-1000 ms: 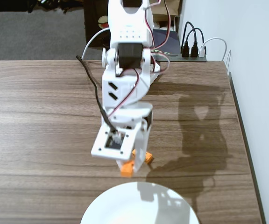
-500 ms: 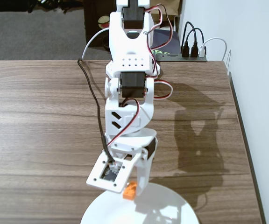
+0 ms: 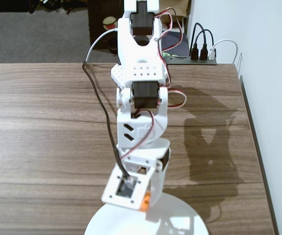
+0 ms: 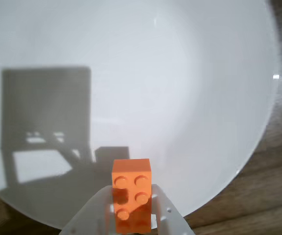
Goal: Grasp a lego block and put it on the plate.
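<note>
Wrist view: lego block [image 4: 131, 196] pinched in hand [image 4: 131, 218] above plate [image 4: 180, 98].

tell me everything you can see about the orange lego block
The lego block is a small bright orange brick of glossy plastic with round studs on its upper face; four show clearly in the wrist view, in two rows. It is clamped between the white fingers of the gripper, one on each long side, its free end pointing out over the white plate. It appears to hang above the plate rather than rest on it. In the fixed view only an orange sliver shows beneath the arm.
</note>
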Robot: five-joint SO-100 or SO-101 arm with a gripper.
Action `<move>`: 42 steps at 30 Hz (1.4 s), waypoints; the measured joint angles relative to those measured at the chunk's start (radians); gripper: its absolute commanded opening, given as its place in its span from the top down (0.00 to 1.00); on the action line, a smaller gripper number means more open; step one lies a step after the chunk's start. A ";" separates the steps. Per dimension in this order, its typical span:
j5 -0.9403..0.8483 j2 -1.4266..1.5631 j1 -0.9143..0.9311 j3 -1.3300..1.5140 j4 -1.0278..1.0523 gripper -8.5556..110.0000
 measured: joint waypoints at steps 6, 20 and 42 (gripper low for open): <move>-0.097 -0.021 0.000 -0.003 0.011 0.91; -0.126 -0.060 0.009 -0.038 0.011 0.82; -0.104 0.268 0.028 0.179 0.103 0.90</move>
